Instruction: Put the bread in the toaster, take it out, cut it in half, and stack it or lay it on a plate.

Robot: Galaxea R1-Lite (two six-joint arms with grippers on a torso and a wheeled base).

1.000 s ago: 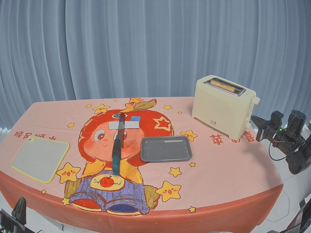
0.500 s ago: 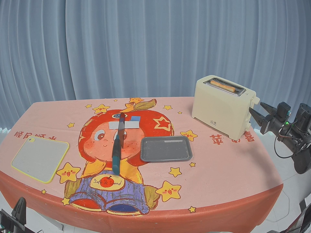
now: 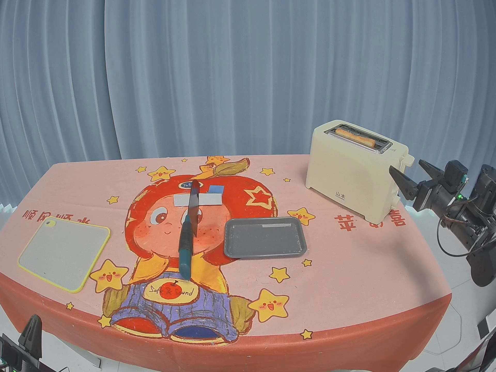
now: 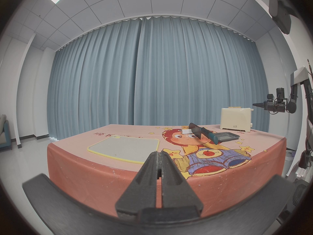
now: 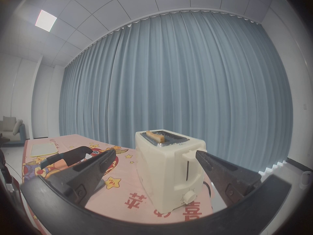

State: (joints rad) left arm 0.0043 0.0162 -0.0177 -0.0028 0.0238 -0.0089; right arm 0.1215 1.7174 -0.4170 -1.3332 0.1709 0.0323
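The left gripper point(image 4: 160, 153) is hanging low off the near left corner of the table point(image 3: 361, 280), below its edge. Its two fingers are pressing flat against each other with nothing between them, and they are pointing across the tabletop from the robot's left side. On the left of the cloth a grey cutting board point(image 3: 64, 253) with a yellow rim is lying flat. Near the middle a knife point(image 3: 187, 228) is lying with its teal handle toward the robot and its blade crossing a white strip point(image 3: 206, 199). Just to the right of it a dark grey plate point(image 3: 265, 237), a shallow rectangular tray, is sitting bare. Farther right, toward the back, the cream toaster point(image 3: 354, 174) is standing upright, and the bread point(image 3: 355, 137) is sitting in its slot with its browned top edge poking above the opening. The right gripper point(image 3: 406, 166) is hovering just beside the toaster's right end, level with the side lever point(image 3: 408, 159). Its fingers are spreading wide and are gripping nothing. The right arm is reaching in from off the table's right edge, roughly level, with the fingertips aiming at the toaster.
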